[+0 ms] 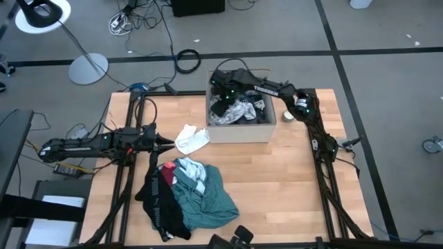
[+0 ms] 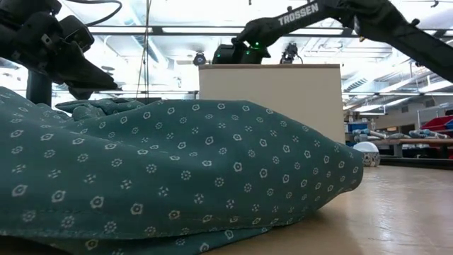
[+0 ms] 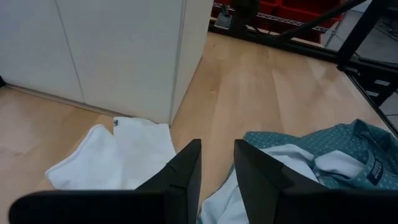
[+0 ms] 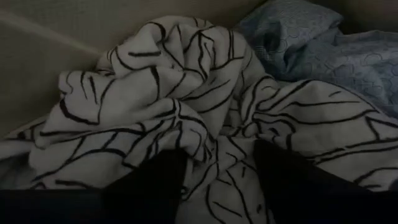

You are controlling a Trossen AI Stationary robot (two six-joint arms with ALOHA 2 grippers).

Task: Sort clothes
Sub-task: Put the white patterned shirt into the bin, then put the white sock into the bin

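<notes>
Clothes sit in two places: a black-and-white patterned piece (image 4: 186, 106) and a light blue shirt (image 4: 311, 43) in the box (image 1: 239, 130), and a teal shirt (image 1: 204, 197), a black piece (image 1: 158, 197) with white lettering reading PUMA, and a white piece (image 1: 190, 138) on the table (image 1: 291, 180). Right gripper (image 4: 217, 168), arm marked TROSSEN, hangs spread over the patterned piece. Left gripper (image 3: 216, 171), slightly parted and holding nothing, hovers between the white piece and the teal shirt.
</notes>
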